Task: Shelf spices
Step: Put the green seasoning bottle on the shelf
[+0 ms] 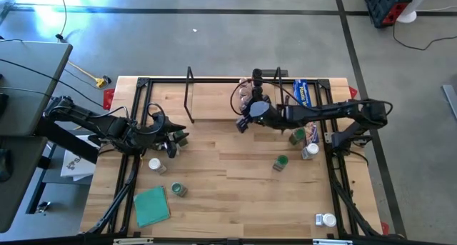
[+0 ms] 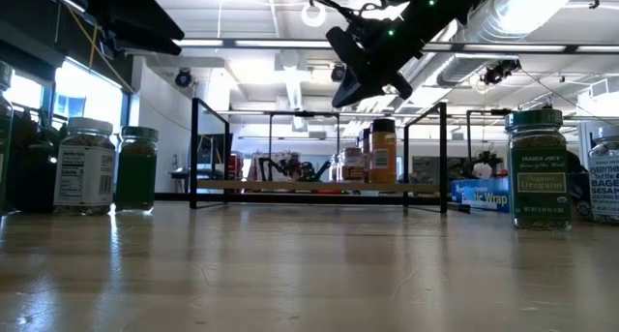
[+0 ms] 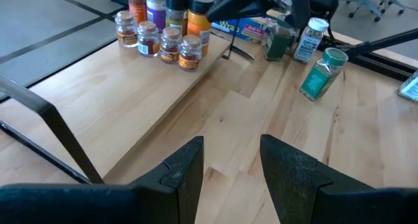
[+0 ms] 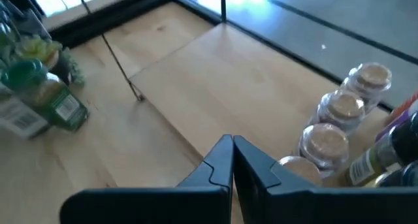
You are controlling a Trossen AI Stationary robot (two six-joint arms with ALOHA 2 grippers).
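Note:
The shelf [image 1: 214,102] stands at the table's far middle, a wooden board between black end frames. Several spice jars [image 1: 251,91] stand on its right end; they also show in the left wrist view [image 3: 163,31] and the right wrist view [image 4: 339,113]. My right gripper [image 1: 241,125] hangs shut and empty in the air over the shelf's near edge, beside those jars [image 2: 353,90] [image 4: 232,160]. My left gripper [image 1: 182,138] is open and empty [image 3: 232,168] at the table's left, next to a green-lidded jar [image 1: 171,148].
Loose jars stand on the table: a white-lidded one [image 1: 153,163] and a green one [image 1: 177,190] on the left, green ones [image 1: 280,163] [image 1: 298,136] and white-lidded ones [image 1: 310,151] [image 1: 325,219] on the right. A teal square [image 1: 151,206] lies near left. A blue wrap box [image 1: 303,93] lies far right.

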